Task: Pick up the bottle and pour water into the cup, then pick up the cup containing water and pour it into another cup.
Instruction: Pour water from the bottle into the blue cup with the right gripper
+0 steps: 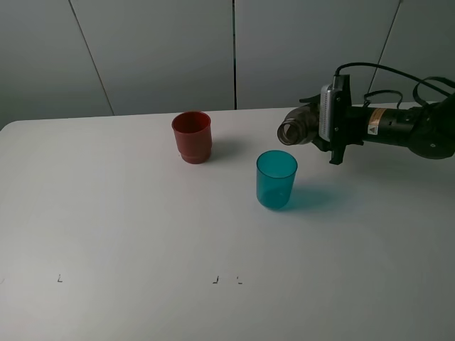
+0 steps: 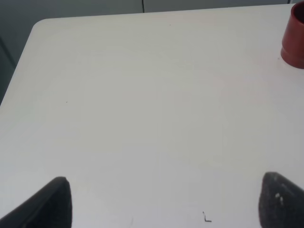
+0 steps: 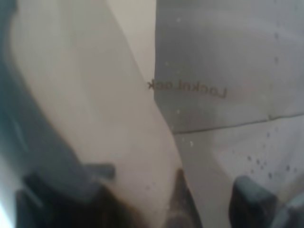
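Observation:
The smoky grey bottle [image 1: 297,131] lies tipped on its side in the air, its open mouth pointing left, a little above and to the right of the teal cup [image 1: 276,179]. My right gripper [image 1: 325,125] is shut on the bottle's body. I see no water stream. In the right wrist view the translucent bottle [image 3: 213,71] fills the picture, with dark fingertips [image 3: 248,199] at its sides. The red cup [image 1: 192,136] stands upright further back and to the left, and also shows as the red cup [image 2: 294,38] in the left wrist view. My left gripper [image 2: 164,204] hangs open over bare table.
The white table [image 1: 128,227] carries small black marks [image 1: 215,280] near its front. Its rounded back left corner [image 2: 40,23] shows in the left wrist view. Grey wall panels stand behind the table. The right arm's cables [image 1: 398,78] loop above its wrist.

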`<action>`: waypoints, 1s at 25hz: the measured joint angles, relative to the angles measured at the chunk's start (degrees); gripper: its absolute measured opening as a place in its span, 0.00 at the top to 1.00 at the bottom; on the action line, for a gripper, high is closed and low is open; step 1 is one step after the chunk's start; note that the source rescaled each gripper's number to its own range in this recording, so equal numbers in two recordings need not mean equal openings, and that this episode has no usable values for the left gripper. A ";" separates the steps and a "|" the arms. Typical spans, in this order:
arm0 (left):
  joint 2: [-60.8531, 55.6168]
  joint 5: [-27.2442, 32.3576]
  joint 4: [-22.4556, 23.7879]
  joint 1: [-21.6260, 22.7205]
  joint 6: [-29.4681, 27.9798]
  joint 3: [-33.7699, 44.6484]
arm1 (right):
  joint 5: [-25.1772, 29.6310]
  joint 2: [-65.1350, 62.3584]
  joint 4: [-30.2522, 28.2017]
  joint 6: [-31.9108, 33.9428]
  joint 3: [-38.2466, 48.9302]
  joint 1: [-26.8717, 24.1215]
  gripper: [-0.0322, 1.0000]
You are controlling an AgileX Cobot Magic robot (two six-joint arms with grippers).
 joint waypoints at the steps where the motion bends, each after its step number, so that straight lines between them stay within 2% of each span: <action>1: 0.00 0.00 0.00 0.00 0.00 0.00 | 0.00 0.00 0.00 0.00 0.00 0.00 0.95; 11: 0.00 0.00 0.00 0.00 0.00 0.00 | -0.34 -0.95 0.46 -1.00 0.09 0.12 0.95; 25: 0.00 0.00 0.00 0.00 0.00 0.00 | -0.34 -0.95 0.83 -6.29 0.09 0.12 0.95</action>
